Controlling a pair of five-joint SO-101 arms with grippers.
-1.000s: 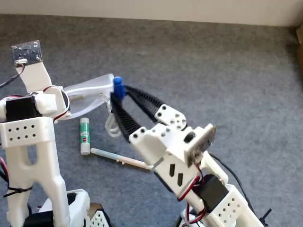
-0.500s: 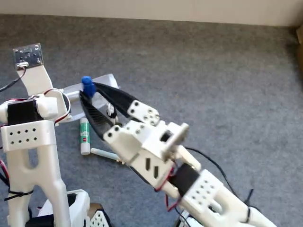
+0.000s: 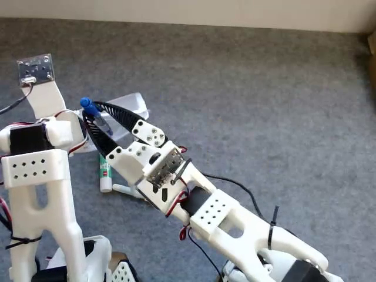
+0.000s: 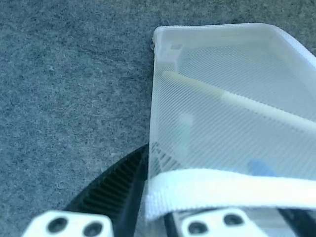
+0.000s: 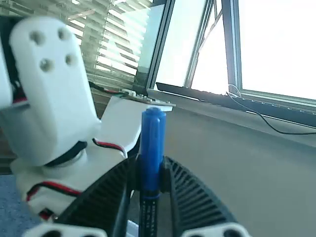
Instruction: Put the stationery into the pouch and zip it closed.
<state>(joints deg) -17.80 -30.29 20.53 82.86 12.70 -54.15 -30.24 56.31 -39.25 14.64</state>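
A translucent mesh pouch (image 3: pixel 126 106) (image 4: pixel 232 108) is held up off the carpet at the far left, with my left gripper (image 4: pixel 158 200) shut on its white edge band. Faint shapes of a white pen and a blue spot show through the mesh. My right gripper (image 3: pixel 89 113) (image 5: pixel 150 169) is shut on a blue marker (image 3: pixel 88 106) (image 5: pixel 152 143), which stands upright between the black fingers right at the pouch and close to the left arm (image 3: pixel 35 164) (image 5: pixel 49 98). A green-labelled glue stick (image 3: pixel 104 174) and a white pen (image 3: pixel 126 190) lie on the carpet under the right arm.
Grey carpet (image 3: pixel 264 100) spreads open to the right and back. The left arm's white upright stands at the left edge, with a small board (image 3: pixel 35 67) above it. A pale wall runs along the far side.
My right arm has swung left with the blue marker, from the right end of the pouch to beside the left arm. The left arm and pouch have hardly moved.
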